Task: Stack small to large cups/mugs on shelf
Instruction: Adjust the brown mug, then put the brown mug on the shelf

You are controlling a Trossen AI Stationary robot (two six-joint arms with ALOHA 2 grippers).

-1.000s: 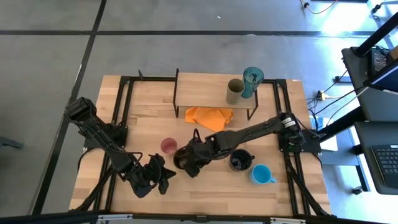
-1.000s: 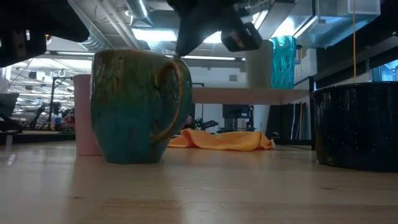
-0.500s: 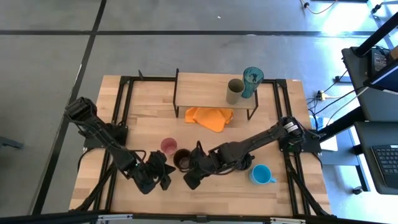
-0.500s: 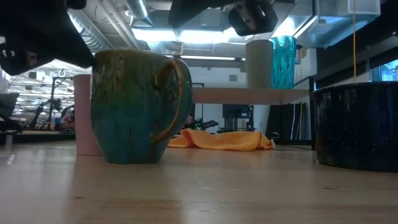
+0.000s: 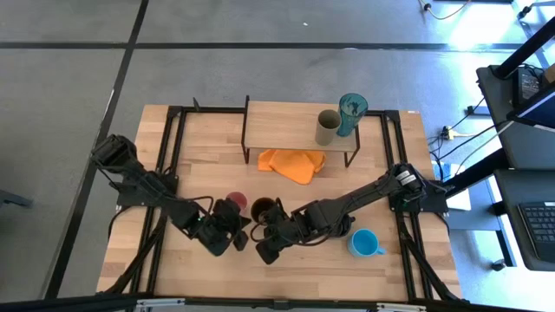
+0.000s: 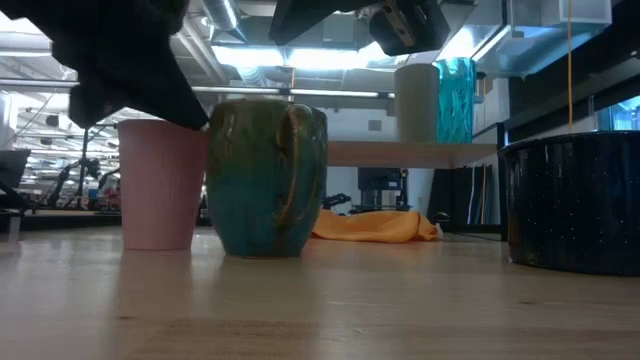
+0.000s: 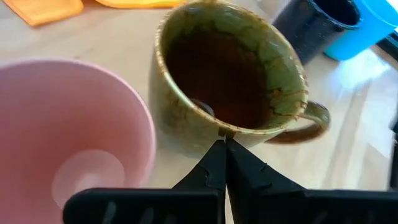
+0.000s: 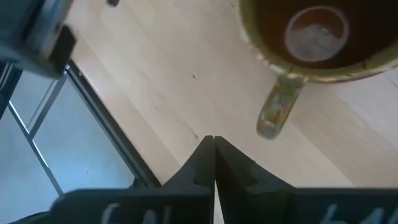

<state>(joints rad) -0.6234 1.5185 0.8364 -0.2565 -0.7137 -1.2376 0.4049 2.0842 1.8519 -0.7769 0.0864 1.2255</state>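
A green-brown glazed mug [image 5: 262, 208] stands upright on the table beside the pink cup [image 5: 236, 201]. My left gripper [image 7: 222, 144] is shut, with its tips at the mug's near-left side. My right gripper [image 5: 264, 253] is also shut and hovers near the table's front, just off the mug's handle [image 8: 277, 112], touching nothing. The black mug [image 6: 570, 200] and the light blue mug [image 5: 365, 243] stand to the right. On the shelf [image 5: 277, 130] stand the olive-grey cup [image 5: 328, 127] and the teal tumbler [image 5: 352, 113]. My left gripper has its shut fingertips against the mug's outer wall [image 7: 214, 134], just below the rim, on the side next to the pink cup. The fingers slant down from the table's near-left. The mug stands upright with its base on the table.
An orange cloth [image 5: 293, 165] lies in front of the shelf. The right arm [image 5: 347, 208] stretches across the black mug. Bare tabletop [image 5: 347, 269] lies along the near edge and at the far left.
My left gripper has moved right and toward the far edge, up to the mug. The mug has slid right and a little farther back, next to the pink cup, and has turned about so its handle faces nearer. My right gripper drew back toward the near edge, then kept still.
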